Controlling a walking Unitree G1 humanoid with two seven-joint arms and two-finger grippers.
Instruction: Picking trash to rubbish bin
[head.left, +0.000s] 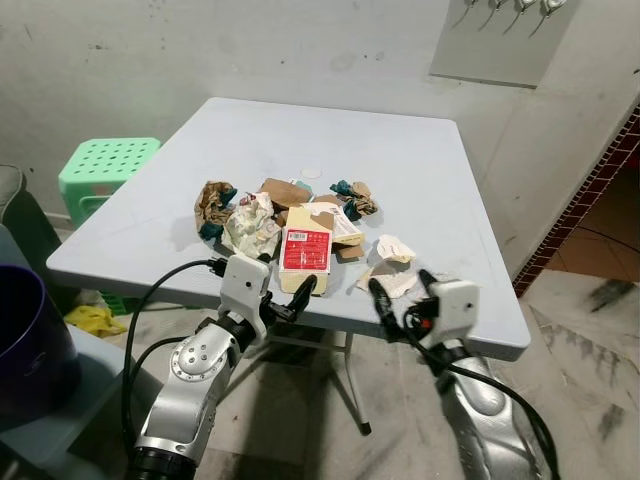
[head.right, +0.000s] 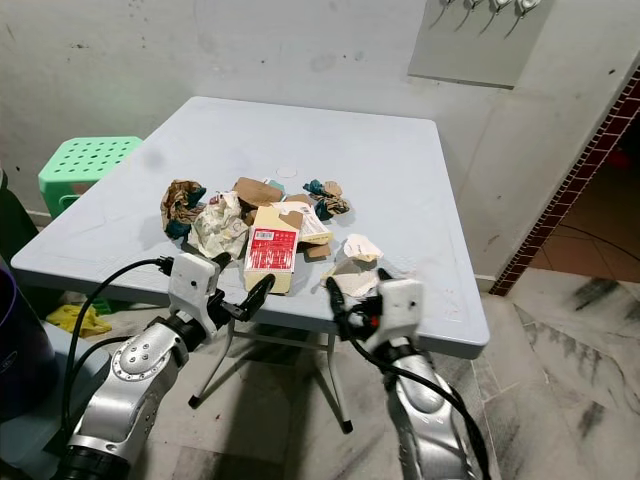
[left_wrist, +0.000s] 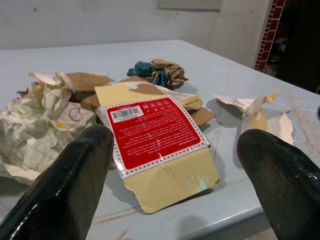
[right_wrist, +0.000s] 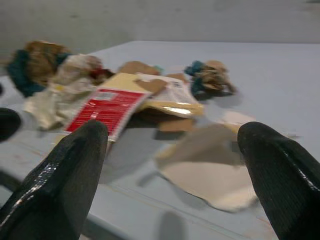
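Left gripper (head.left: 292, 298): held spread at table edge, nothing grasped.
Right gripper (head.left: 400, 290): likewise spread, nothing grasped.
Purple bin (head.left: 30, 340): cut off at far left.
Green stool (head.left: 105, 165): seen beyond table.
Table (head.left: 400, 160): grey, beside stained wall.
Trash: red carton (head.left: 305, 250), crumpled paper (head.left: 250, 225), piled mid-table.

Grey table (head.left: 420, 170); red-labelled carton (head.left: 305, 254); crumpled paper (head.left: 248, 226); torn scraps (head.left: 390, 265).
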